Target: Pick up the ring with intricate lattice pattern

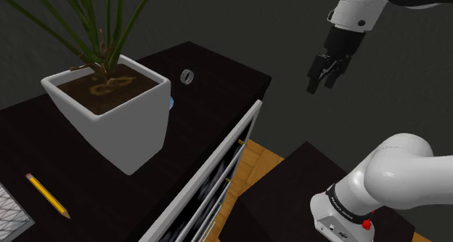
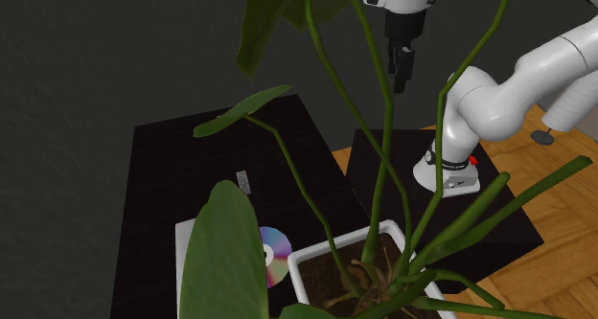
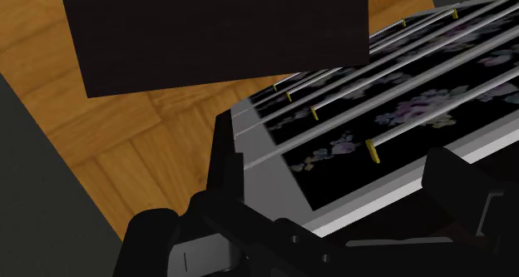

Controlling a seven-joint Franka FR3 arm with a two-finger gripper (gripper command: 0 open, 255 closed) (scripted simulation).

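Resting on the dark top of the desk (image 1: pixel 218 77), the small grey ring (image 1: pixel 187 76) sits near the far corner, just beyond the white planter (image 1: pixel 109 121) but apart from it. The second exterior view has it (image 2: pixel 243 183) on bare desk between the far edge and a shiny disc (image 2: pixel 272 256). A yellow pencil (image 1: pixel 47 195) lies well apart, on the near side of the planter.

The claw (image 1: pixel 321 79) hangs in the air off the desk's edge, high above the gap between the desk and the stand (image 1: pixel 290 182), well apart from the ring. Its 2 fingers are spread with nothing between them. In the wrist view the claw (image 3: pixel 333 142) looks down past the desk's flower-patterned drawer front (image 3: pixel 399 117) to the wood floor (image 3: pixel 125 142).

I judge the approach hardly begun. The next move calls for carrying the claw toward the shoulder view's left, over the ring, then lowering with the fingers straddling it, clear of the plant's long leaves (image 2: pixel 383 154).
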